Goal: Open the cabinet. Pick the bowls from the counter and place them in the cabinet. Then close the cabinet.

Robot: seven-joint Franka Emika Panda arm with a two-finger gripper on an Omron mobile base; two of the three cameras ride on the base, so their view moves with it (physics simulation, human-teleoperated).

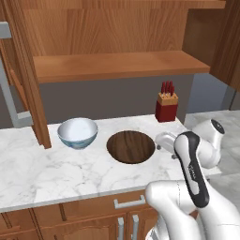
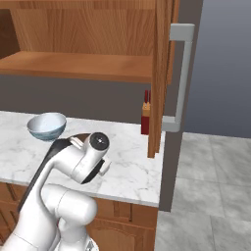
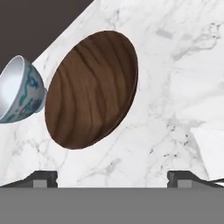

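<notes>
The cabinet [image 1: 117, 65] stands open, its doors [image 1: 28, 70] [image 2: 159, 73] swung out over the counter [image 1: 47, 173] and its shelf bare. The wide brown wooden bowl [image 1: 131, 146] [image 3: 92, 89] rests on the marble. To its left sits the white bowl with the pale blue outside [image 1: 77, 132] [image 2: 46, 126] [image 3: 17, 89]. My gripper [image 1: 164, 141] [image 3: 113, 177] hovers just right of the wooden bowl, above the counter [image 3: 175, 65]. Its jaws are wide open with nothing between them. In the right base view my arm hides most of the wooden bowl.
A red knife block [image 1: 166, 105] [image 2: 145, 117] stands at the back right of the counter. The open right door's grey handle [image 2: 179, 78] hangs over the counter's end. Past that end lies a grey tiled floor [image 2: 211, 196]. Drawers [image 1: 129, 202] sit below the counter edge.
</notes>
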